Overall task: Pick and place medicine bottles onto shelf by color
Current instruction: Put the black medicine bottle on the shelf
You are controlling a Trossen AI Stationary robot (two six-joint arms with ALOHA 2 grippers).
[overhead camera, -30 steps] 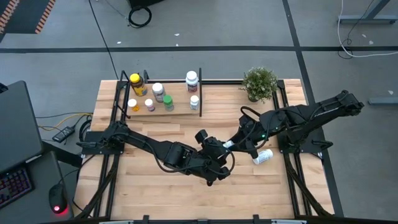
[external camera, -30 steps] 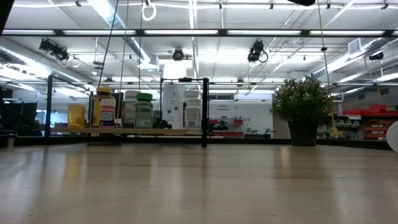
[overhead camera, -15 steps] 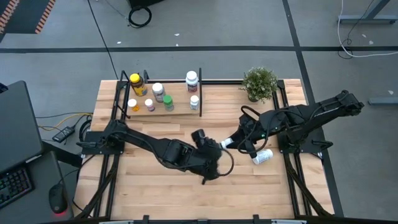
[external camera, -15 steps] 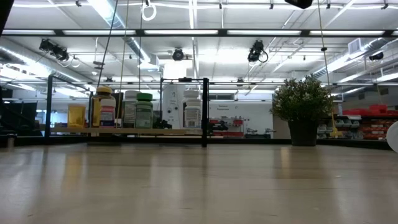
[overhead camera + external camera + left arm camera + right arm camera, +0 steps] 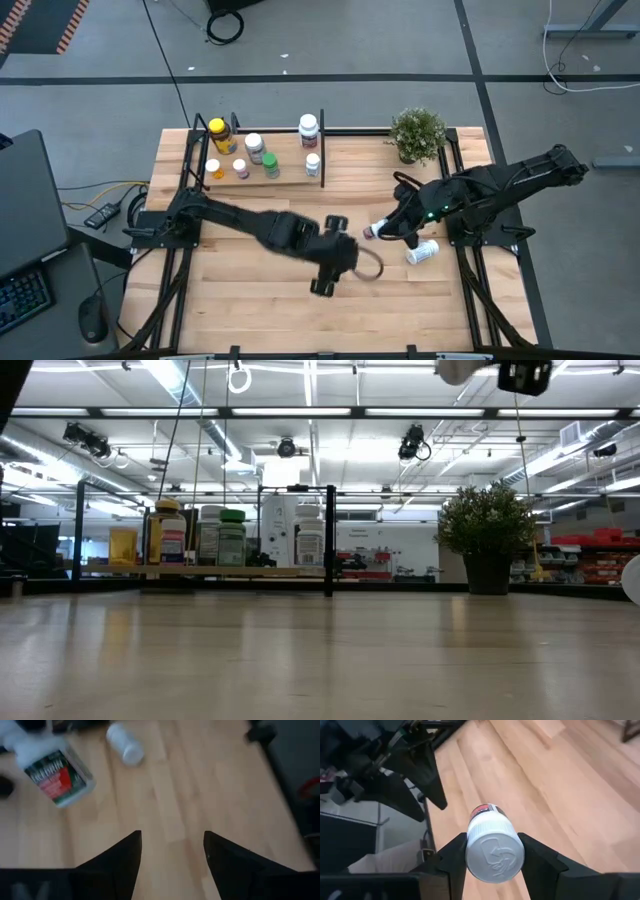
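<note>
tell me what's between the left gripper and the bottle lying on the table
The right gripper, shut on a white bottle, sits between the left gripper and the lying bottle, per the high view.

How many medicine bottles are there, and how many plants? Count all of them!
Bottles standing on the shelf: 7
Bottle lying on the table: 1
Bottle held in the right hand: 1
Potted plant: 1
Total: 9 bottles and 1 plant, 10 things
</note>
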